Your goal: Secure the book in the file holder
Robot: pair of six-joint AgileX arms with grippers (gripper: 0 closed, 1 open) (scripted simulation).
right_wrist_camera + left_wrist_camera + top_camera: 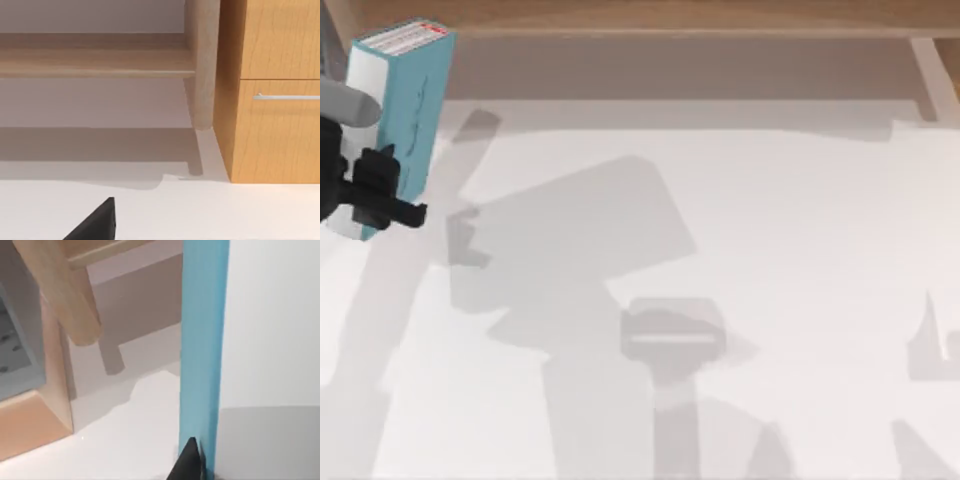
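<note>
A: Item, left gripper (pixel 398 205)?
B: Closed on the book (pixel 405 110), whose long axis runs up and away from its fingertips.
A: File holder (pixel 30 425)?
B: Beside and below the held book, apart from it; left arm nearer.

- The book (pixel 405 110): white cover, cyan spine and edge, red-marked label at its top end; held upright off the table at the far left.
- The file holder (pixel 30 425): light-brown wooden frame, partly visible.

The book (pixel 402 110) stands upright at the table's (pixel 740 230) far left, in the left gripper (pixel 382 195).
</note>
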